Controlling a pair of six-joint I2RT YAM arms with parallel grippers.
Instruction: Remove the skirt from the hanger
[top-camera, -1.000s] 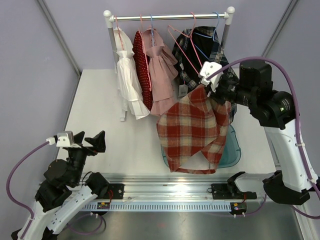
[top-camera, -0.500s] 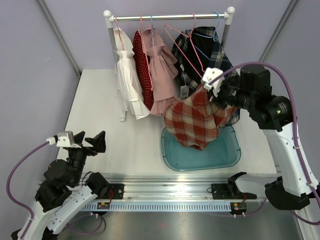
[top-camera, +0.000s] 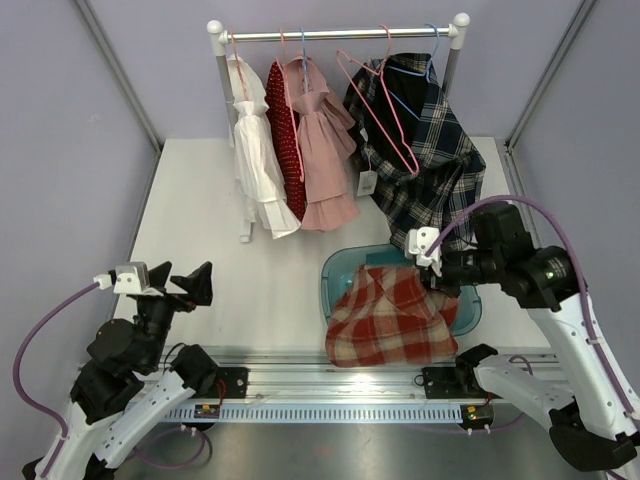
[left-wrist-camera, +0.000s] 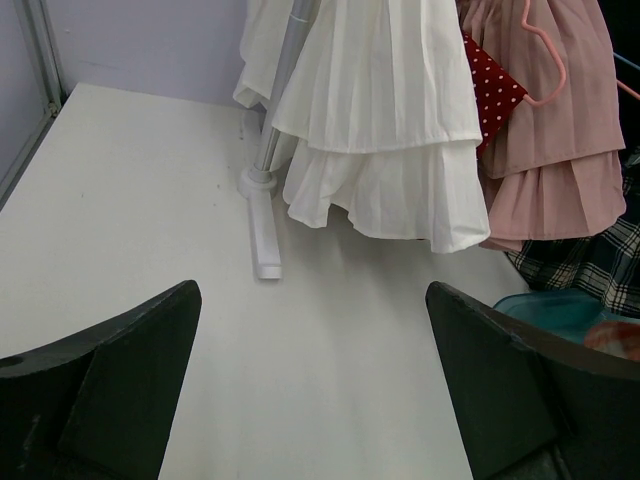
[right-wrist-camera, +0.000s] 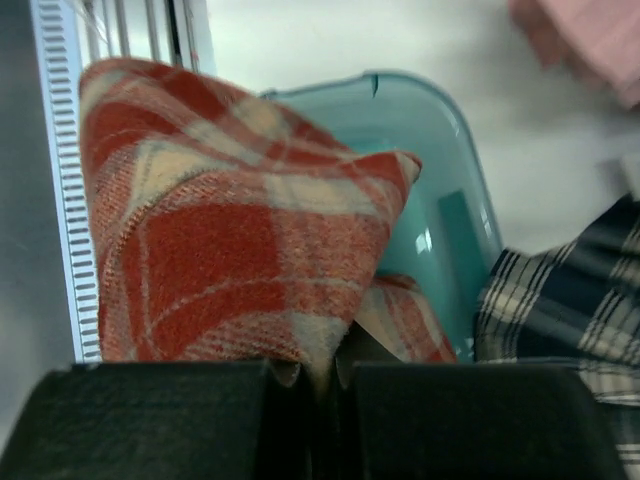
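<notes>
Moved since a second ago: red plaid skirt (top-camera: 390, 318) has come down from mid-air beside the rack to the teal tub (top-camera: 345, 262); right arm has dropped with it.
Skirt, position: off its hanger, bunched over the tub's near rim, partly inside, partly spilling toward the metal rail at the table's near edge.
Right fingers (right-wrist-camera: 160, 420): closed, a fold of the skirt pinched between them, at the tub's right side.
Left fingers (left-wrist-camera: 110, 390): spread wide, holding nothing, above the table (top-camera: 230, 260) at near left, well apart from the skirt.
Pink hanger (top-camera: 398, 102): bare, on the rack bar (top-camera: 340, 35), against the dark plaid garment (top-camera: 425, 150).
Other garments: white dress (top-camera: 255, 150), red dotted piece (top-camera: 285, 130), pink dress (top-camera: 322, 150), all hung.
</notes>
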